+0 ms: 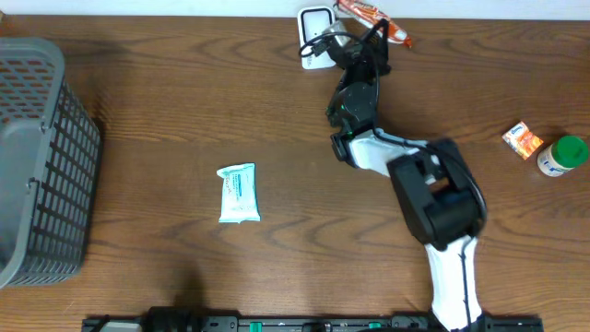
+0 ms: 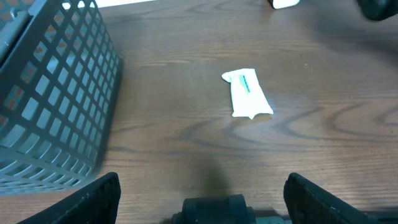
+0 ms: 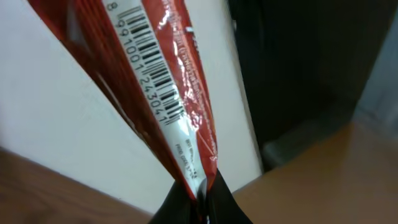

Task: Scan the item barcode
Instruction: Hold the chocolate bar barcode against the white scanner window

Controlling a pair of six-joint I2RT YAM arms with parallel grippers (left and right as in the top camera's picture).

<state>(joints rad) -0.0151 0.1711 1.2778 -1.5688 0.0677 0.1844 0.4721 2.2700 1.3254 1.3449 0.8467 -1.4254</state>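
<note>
Table (image 1: pixel 184 111): dark brown wood-grain top, filling the overhead view, soft even sheen. Wall (image 1: pixel 498 7): pale strip beyond the table's far edge.

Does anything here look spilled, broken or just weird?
Nothing stands out. The red packet is pinched by its end in the right gripper, barcode showing; the white pouch lies flat on the table. No spill or damage visible.

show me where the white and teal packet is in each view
overhead: white and teal packet lying flat, left of centre.
left wrist: the packet just right of centre, upper half.
right wrist: not in it; a red wrapper fills the view.
shared landmark: the grey basket, left of the packet in overhead and left wrist.
</note>
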